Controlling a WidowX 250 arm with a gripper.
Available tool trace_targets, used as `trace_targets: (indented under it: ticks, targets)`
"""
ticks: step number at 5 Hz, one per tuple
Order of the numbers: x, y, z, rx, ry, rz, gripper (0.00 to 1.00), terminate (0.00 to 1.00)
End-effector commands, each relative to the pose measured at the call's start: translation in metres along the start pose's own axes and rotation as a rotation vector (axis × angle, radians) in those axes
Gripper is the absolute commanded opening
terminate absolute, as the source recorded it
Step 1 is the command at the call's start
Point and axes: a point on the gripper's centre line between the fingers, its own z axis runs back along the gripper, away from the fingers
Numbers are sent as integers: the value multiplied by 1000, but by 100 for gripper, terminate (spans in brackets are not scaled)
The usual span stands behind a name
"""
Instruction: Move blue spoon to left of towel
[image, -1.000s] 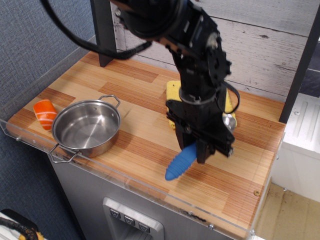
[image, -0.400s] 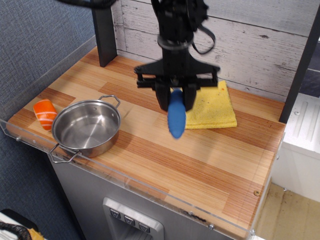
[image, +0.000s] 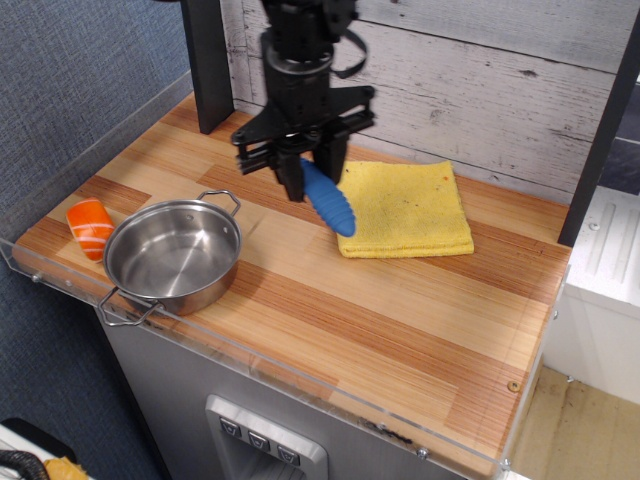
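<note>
Left of one towel (image: 405, 208), claw (image: 305, 172) grips one blue spoon (image: 328, 199) (tilted).

gripper (image: 312, 170) clamps the blue spoon (image: 329, 199) by the towel (image: 405, 208) left edge

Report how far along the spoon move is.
Done: the blue spoon is off the table, clamped in the hand at the left edge of the towel. In hand: carrying it, handle pointing down toward the towel's corner. Left: lower it onto the bare wood between the towel and the pot, then release.
</note>
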Motion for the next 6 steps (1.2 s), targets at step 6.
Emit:
trace_targets:
  ticks: [6]
  targets:
    - [61, 18, -47, 134, -47, 679, 0, 0]
